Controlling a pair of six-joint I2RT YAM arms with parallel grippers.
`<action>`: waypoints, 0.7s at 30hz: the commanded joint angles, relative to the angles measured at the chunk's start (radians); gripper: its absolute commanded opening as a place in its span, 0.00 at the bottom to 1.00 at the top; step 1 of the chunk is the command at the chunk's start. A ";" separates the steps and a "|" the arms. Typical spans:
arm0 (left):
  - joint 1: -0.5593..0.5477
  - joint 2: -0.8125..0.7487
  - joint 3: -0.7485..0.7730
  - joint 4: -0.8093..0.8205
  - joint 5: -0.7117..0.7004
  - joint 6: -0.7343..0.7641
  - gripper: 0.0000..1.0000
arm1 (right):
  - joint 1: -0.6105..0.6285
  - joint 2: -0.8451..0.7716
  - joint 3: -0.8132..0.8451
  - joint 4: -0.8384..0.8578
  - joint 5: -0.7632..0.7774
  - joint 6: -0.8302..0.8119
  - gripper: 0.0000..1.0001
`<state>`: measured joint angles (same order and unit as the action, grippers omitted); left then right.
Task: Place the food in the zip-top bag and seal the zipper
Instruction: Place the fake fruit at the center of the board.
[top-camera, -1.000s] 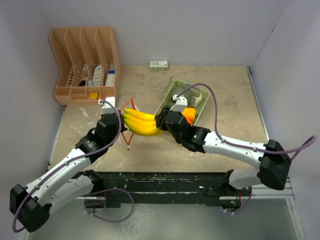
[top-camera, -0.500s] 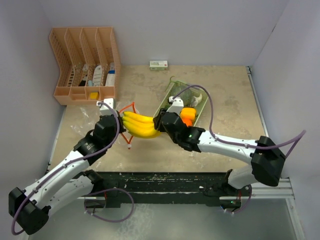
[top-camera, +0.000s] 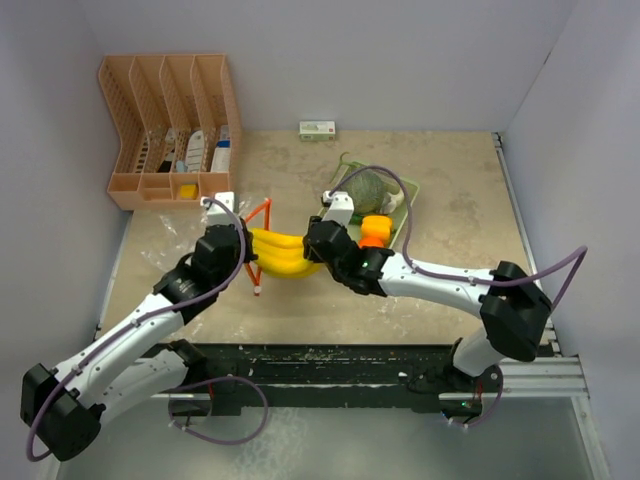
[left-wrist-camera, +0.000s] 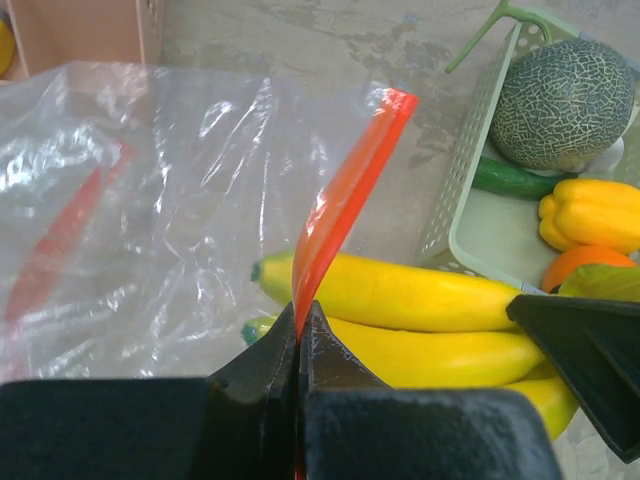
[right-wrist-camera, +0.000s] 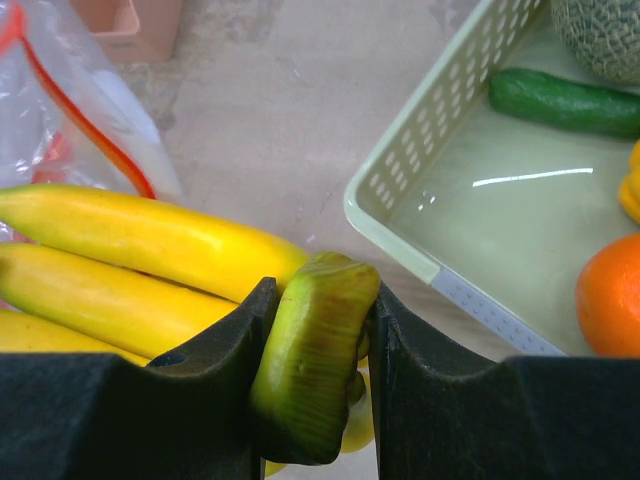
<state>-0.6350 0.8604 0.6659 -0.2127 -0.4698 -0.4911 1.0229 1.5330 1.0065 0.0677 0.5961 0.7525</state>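
Observation:
My right gripper (right-wrist-camera: 318, 322) is shut on the green stem (right-wrist-camera: 314, 362) of the yellow banana bunch (top-camera: 284, 252), holding it level beside the bag mouth. To the left of it, my left gripper (left-wrist-camera: 300, 322) is shut on the red zipper strip (left-wrist-camera: 345, 200) of the clear zip-top bag (left-wrist-camera: 140, 200), lifting that edge. The banana tips (left-wrist-camera: 268, 272) lie at the bag's opening. Behind, the pale green basket (top-camera: 402, 214) holds the netted melon (top-camera: 368, 188), a dark green cucumber (right-wrist-camera: 562, 100), an orange (right-wrist-camera: 610, 295) and a yellow pepper (left-wrist-camera: 592, 210).
A pink desk organizer (top-camera: 170, 125) stands at the back left, close to the bag. A small white box (top-camera: 317, 129) lies against the back wall. Walls close in on the left, back and right.
My right gripper has lowered the banana bunch a little beside the bag mouth, uncovering the melon in the basket. My left gripper still holds the red zipper strip raised.

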 joint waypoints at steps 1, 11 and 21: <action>0.006 0.028 0.023 0.086 0.062 -0.022 0.00 | 0.005 0.011 0.136 0.015 0.067 -0.031 0.00; 0.005 0.050 -0.031 0.063 -0.021 0.009 0.00 | 0.005 0.016 0.244 -0.215 0.034 -0.081 0.00; 0.006 0.024 -0.061 0.061 -0.065 0.013 0.00 | 0.005 -0.086 0.253 -0.434 0.114 -0.191 0.00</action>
<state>-0.6342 0.9073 0.6212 -0.1757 -0.5030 -0.4862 1.0229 1.5097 1.2087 -0.2855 0.6399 0.6094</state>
